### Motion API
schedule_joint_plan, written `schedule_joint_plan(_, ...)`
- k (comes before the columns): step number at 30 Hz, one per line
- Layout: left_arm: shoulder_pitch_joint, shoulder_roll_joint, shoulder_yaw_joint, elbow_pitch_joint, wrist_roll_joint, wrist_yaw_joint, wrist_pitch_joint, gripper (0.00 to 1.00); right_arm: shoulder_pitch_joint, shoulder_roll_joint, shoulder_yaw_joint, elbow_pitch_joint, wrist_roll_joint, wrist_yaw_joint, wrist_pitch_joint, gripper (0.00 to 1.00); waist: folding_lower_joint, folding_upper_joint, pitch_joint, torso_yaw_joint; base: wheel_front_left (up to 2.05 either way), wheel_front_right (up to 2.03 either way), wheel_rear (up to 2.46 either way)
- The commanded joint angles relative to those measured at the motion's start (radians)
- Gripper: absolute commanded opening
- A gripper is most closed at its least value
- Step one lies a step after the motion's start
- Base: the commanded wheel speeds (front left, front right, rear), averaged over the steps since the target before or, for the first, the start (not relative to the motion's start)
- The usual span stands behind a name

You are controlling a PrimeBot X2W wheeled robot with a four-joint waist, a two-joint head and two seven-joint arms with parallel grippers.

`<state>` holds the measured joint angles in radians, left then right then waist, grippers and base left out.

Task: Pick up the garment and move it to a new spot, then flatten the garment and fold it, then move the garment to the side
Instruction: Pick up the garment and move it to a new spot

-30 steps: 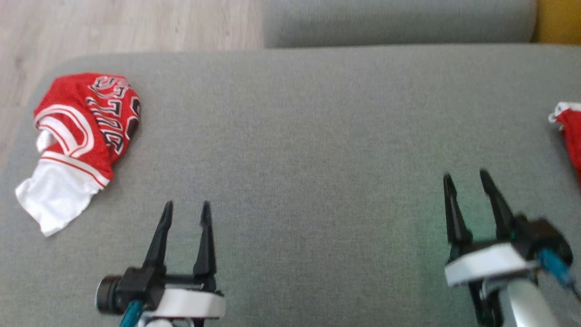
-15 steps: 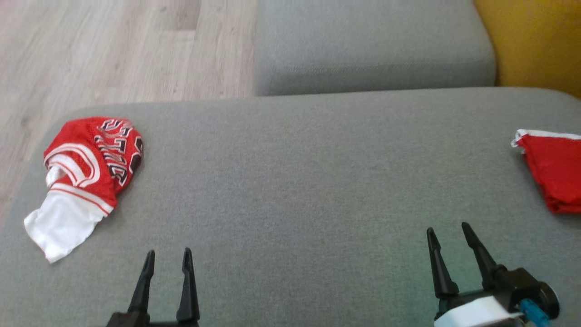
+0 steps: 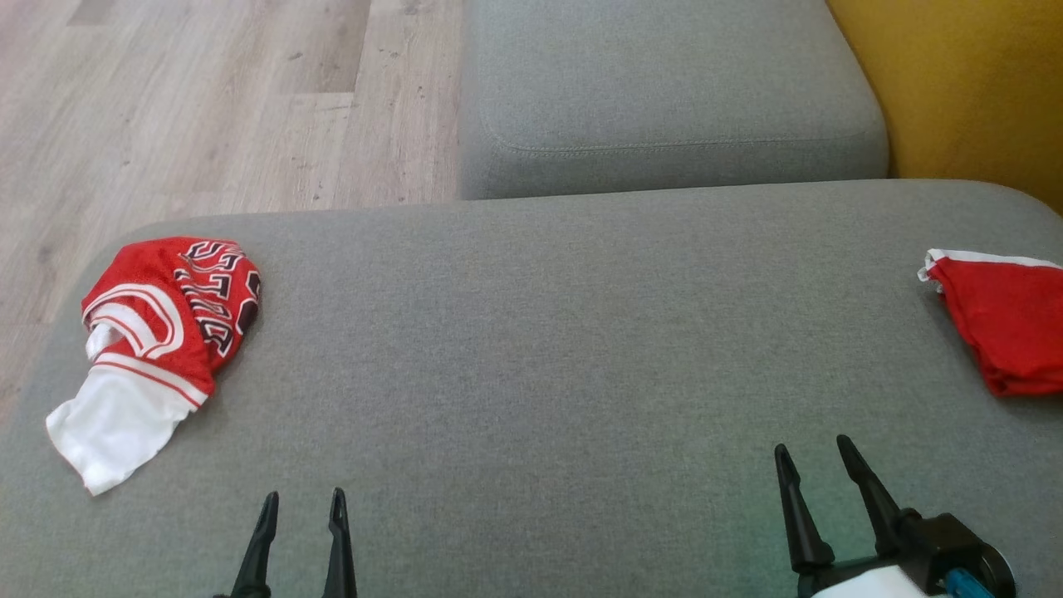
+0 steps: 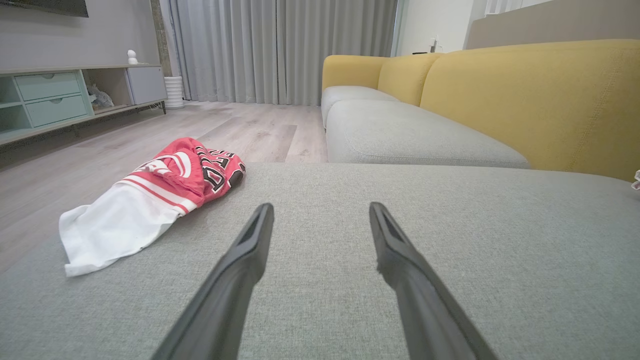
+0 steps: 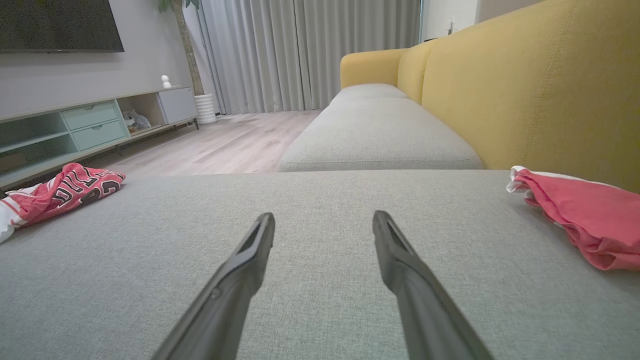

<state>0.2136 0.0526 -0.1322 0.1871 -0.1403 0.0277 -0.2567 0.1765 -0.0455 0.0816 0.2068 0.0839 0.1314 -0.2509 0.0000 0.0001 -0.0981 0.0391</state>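
Observation:
A crumpled red and white jersey garment (image 3: 158,324) lies at the far left of the grey cushion (image 3: 565,332), its white part trailing toward the near edge. From the wrists the jersey (image 4: 165,195) (image 5: 60,192) lies ahead and to the left. A second, folded red garment (image 3: 1005,324) (image 5: 580,215) rests at the cushion's right edge. My left gripper (image 3: 303,498) (image 4: 320,210) hovers open and empty at the near edge, right of the jersey. My right gripper (image 3: 812,448) (image 5: 324,217) is open and empty too, short of the folded red garment.
Beyond the cushion a second grey sofa seat (image 3: 664,83) adjoins a yellow backrest (image 3: 955,83). Wood floor (image 3: 208,100) lies past the cushion's far left edge. A low cabinet (image 4: 50,95) stands across the room. The cushion's wide middle is bare fabric.
The head camera has tilted up, so the whole picture slid down and more of the sofa and floor shows. Both grippers stay open. Both garments lie as before.

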Motion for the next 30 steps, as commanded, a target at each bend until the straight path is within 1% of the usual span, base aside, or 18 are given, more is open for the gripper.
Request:
schedule_joint_plan(1,-0.036,-0.002,0.033,-0.028,0.007,0.004,-0.005,1.00,-0.032,-0.005,0.023,-0.028,0.000,-0.001,-0.011,1.00,0.0000,-0.0001,0.002,0.001,0.00,0.00,0.00)
schedule_joint_plan(8,-0.039,-0.002,0.031,-0.021,0.004,0.007,-0.005,1.00,-0.026,-0.005,0.024,-0.018,0.001,-0.001,-0.011,1.00,0.0000,-0.0001,0.006,0.019,0.00,0.00,0.00)
schedule_joint_plan(13,-0.040,-0.002,0.025,-0.026,-0.006,0.017,-0.005,1.00,-0.030,-0.005,0.028,-0.015,-0.002,-0.001,-0.011,1.00,0.0000,-0.0001,0.010,0.067,0.00,0.00,0.00)
schedule_joint_plan(18,-0.032,-0.002,0.030,-0.027,0.012,0.014,-0.005,1.00,-0.030,-0.005,0.044,-0.014,0.016,-0.001,-0.011,1.00,0.0000,-0.0001,0.006,0.155,0.00,0.00,0.00)
schedule_joint_plan(27,-0.011,-0.002,0.066,-0.041,0.029,0.000,-0.005,1.00,-0.031,-0.005,0.074,-0.014,0.051,-0.001,-0.011,1.00,0.0000,-0.0001,0.002,0.351,0.00,0.00,0.00)
schedule_joint_plan(30,-0.003,-0.002,0.085,-0.047,0.031,-0.002,-0.005,1.00,-0.029,-0.005,0.079,-0.013,0.051,-0.001,-0.011,1.00,0.0000,-0.0001,0.004,0.398,0.00,0.00,0.00)
